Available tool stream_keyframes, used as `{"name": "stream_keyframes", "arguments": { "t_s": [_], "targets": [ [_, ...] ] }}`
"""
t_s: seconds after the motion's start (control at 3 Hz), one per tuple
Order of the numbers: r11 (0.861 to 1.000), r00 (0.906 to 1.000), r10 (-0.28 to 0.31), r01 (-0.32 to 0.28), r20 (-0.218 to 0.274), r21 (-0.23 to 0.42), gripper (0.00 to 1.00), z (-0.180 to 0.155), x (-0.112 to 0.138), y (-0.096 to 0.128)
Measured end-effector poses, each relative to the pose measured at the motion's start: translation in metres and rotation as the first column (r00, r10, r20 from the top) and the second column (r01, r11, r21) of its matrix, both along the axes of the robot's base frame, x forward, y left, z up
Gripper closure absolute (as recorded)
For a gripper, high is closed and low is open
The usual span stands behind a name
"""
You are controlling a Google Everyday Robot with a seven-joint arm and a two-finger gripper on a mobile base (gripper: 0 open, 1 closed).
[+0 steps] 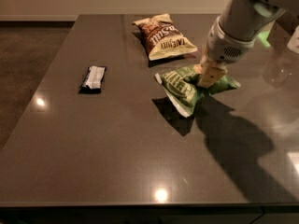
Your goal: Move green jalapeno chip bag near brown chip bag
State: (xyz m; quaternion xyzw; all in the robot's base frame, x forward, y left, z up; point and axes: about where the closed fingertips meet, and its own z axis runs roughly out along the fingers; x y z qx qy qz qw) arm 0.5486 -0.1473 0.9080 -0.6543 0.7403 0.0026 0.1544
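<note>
The green jalapeno chip bag [187, 87] hangs crumpled a little above the dark table [117, 139], casting a shadow below it. My gripper [207, 77] is shut on its upper middle, with the pale fingers [210, 73] pinching the foil. The brown chip bag [163, 36], dark brown with white lettering and cream-yellow ends, lies flat at the far middle of the table, a short way beyond and left of the green bag. The two bags are apart.
A small dark blue-and-white bar wrapper [94, 77] lies at the left of the table. The table's left edge drops to a brown floor [28, 69]. A pale wall [117, 1] runs behind. My arm [243, 22] comes in from the upper right.
</note>
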Motion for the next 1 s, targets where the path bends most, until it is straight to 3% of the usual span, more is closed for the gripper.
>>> {"name": "stream_keyframes", "arguments": {
  "t_s": [0.33, 0.67, 1.0],
  "targets": [
    [0.998, 0.9968, -0.062, 0.061, 0.050, 0.007, 1.00, 0.009, 0.043, -0.013],
    [0.988, 0.9843, -0.152, 0.151, 0.089, 0.018, 1.00, 0.009, 0.081, -0.029],
    [0.976, 0.9695, -0.216, 0.213, 0.117, 0.034, 1.00, 0.007, 0.112, -0.032]
  ]
}}
